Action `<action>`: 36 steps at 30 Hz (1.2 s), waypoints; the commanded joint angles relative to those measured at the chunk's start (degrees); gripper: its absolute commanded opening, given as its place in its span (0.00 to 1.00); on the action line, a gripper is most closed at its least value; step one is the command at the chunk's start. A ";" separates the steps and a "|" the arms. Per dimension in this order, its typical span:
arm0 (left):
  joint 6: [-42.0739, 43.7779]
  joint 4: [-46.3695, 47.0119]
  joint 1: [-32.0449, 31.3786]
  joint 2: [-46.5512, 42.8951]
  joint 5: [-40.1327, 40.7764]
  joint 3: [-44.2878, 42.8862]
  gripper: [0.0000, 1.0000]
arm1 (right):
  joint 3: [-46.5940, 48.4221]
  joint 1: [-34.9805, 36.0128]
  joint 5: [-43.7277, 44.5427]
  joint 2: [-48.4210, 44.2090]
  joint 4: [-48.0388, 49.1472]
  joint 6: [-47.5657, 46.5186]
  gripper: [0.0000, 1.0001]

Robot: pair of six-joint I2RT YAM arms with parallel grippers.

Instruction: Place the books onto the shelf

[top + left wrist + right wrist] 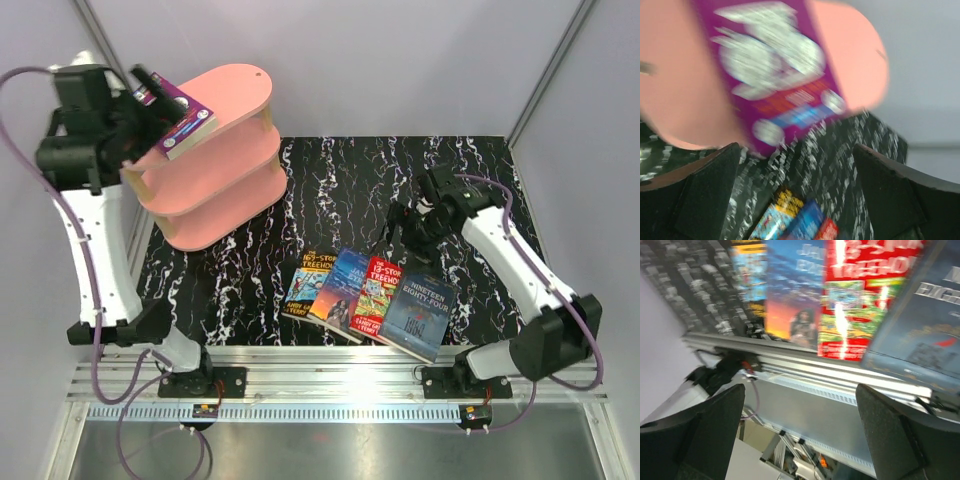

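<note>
Black marbled tabletop (330, 190), grey walls. At far left the left gripper (796, 150) hangs with jaws spread wide and empty, just beside the purple book (172, 108). That book lies flat on the left end of the top board of the pink shelf (235, 95), long axis slanting from far left to near right. Near the front edge four books lie face up in an overlapping fan, tops pointing away: blue-yellow Treehouse (305, 287), Jane Eyre (340, 293), red Treehouse (377, 295), Nineteen Eighty-Four (418, 315). Over the far edge of the last two hovers the right gripper (800, 390), jaws open, holding nothing.
</note>
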State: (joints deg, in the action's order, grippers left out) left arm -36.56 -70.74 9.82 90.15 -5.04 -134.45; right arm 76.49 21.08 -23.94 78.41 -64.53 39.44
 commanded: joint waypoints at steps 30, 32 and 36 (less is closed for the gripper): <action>-8.44 11.33 -57.02 -19.66 17.69 52.53 0.94 | -17.69 0.36 9.73 17.15 20.57 0.73 1.00; -8.62 11.41 -56.93 -20.89 17.96 54.55 0.94 | -18.91 0.36 8.92 13.28 24.10 0.81 1.00; -9.06 11.94 -57.02 -21.07 17.52 55.88 0.95 | -19.01 0.36 11.62 14.30 22.80 -0.50 1.00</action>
State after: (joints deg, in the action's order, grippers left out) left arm -45.10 -60.93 -47.13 69.95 11.05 -79.13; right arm 56.86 20.91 -13.17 91.83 -50.28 38.83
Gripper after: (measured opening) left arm 0.947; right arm 0.994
